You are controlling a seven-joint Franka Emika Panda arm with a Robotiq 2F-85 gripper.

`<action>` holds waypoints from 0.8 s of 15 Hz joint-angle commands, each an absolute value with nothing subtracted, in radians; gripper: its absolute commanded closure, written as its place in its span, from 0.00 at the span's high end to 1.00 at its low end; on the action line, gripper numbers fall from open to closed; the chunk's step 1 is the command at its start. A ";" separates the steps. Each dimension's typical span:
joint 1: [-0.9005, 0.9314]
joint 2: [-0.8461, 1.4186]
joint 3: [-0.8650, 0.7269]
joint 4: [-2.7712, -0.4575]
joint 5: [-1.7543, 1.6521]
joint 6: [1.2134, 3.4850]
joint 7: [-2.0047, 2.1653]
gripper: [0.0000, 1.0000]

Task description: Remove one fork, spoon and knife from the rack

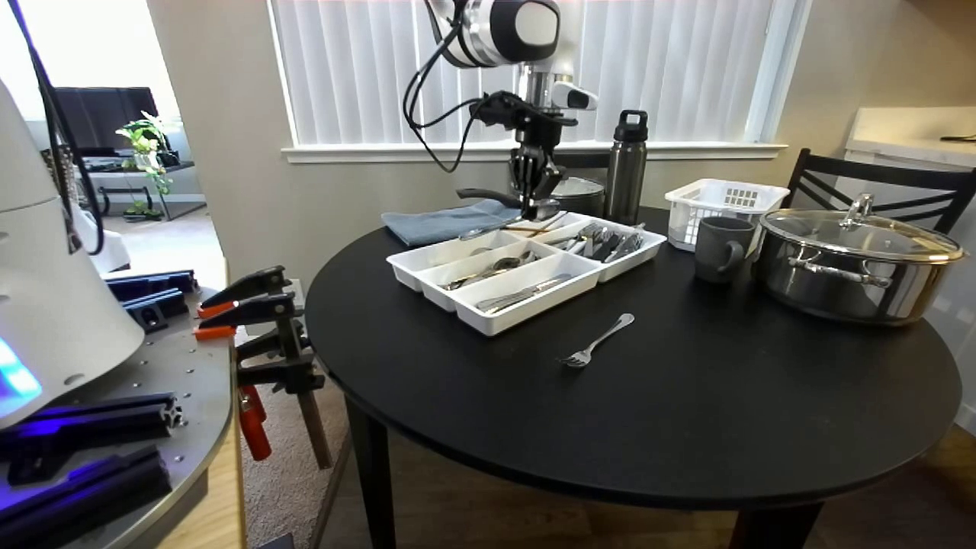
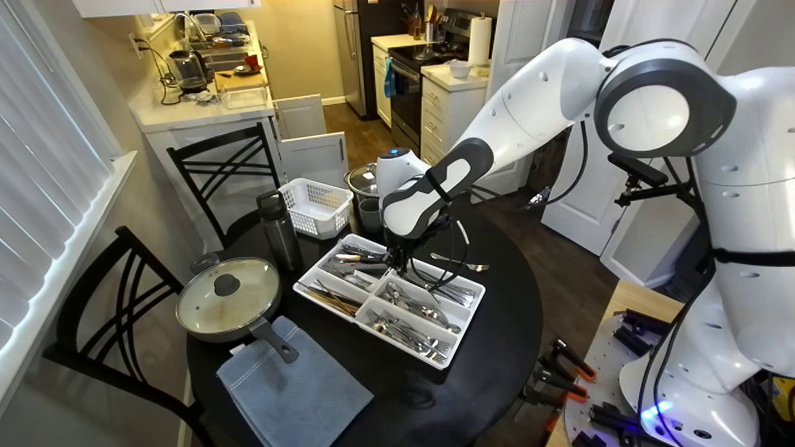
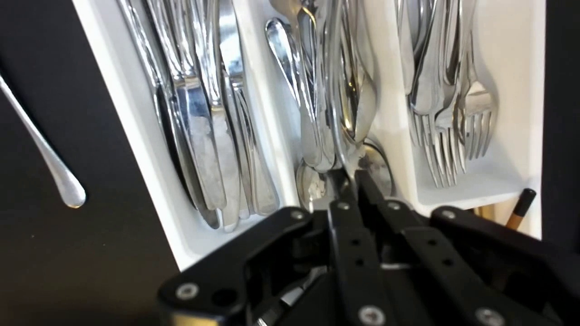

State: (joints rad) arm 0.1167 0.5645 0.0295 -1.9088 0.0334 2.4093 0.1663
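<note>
Currently | jaws nearly together, pinching silver metal spoon (image 1: 546, 208) over white rectangular divided tray (image 1: 543, 302) | short silver metal fork (image 1: 598, 341) near tray on round black table (image 1: 724, 404) | long silver knives (image 3: 204, 149) inside tray

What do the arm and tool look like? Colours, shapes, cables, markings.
The arm is white with rounded segments; dark grey bands surround white caps at the joints. Black straps wrap it; black cables hang in loops. A blue light glows low on it. The tool is black, angular and jointed, dotted with silver screw heads. No lettering is legible.
</note>
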 commanded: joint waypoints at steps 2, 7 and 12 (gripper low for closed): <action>0.189 0.388 -0.018 -2.052 -0.134 2.312 0.201 0.02; 0.232 0.334 -0.066 -2.109 -0.444 2.204 0.275 0.02; 0.217 0.436 -0.132 -2.146 -0.753 2.242 0.438 0.02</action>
State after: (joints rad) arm 0.2218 0.3845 -0.1004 -2.1190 -0.6120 2.2193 0.3400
